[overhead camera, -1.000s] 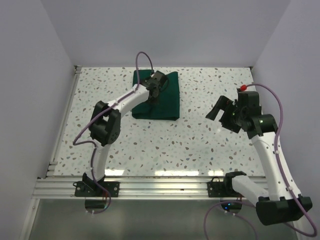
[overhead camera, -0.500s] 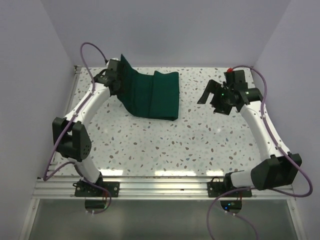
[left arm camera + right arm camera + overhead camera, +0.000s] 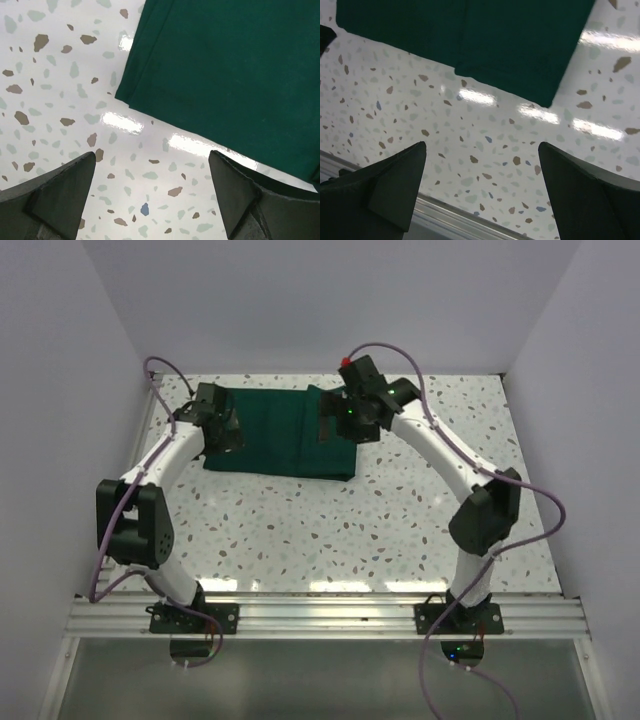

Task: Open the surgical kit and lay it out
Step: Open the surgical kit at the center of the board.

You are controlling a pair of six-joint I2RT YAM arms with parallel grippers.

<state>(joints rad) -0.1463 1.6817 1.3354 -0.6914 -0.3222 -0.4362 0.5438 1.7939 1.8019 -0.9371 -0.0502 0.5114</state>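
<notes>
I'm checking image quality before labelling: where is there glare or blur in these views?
Top external: sharp, glare band along the near table edge. Left wrist: bright reflections beside the cloth; left fingers look soft. Right wrist: glare streaks below the cloth; right fingers dark and soft.

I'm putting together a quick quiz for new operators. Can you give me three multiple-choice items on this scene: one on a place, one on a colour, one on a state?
1. Where does the cloth wrap lie?
A. By the arm bases
B. On the far side of the table
C. On the floor

2. What colour is the cloth wrap?
A. White
B. Blue
C. Dark green

3. How is the left gripper?
A. Open and empty
B. Shut on the cloth
C. Shut on tweezers

Answers:
1. B, because the top view shows it near the back wall.
2. C, because it looks dark green in all three views.
3. A, because the left wrist view shows the fingers apart with only table between them.
</notes>
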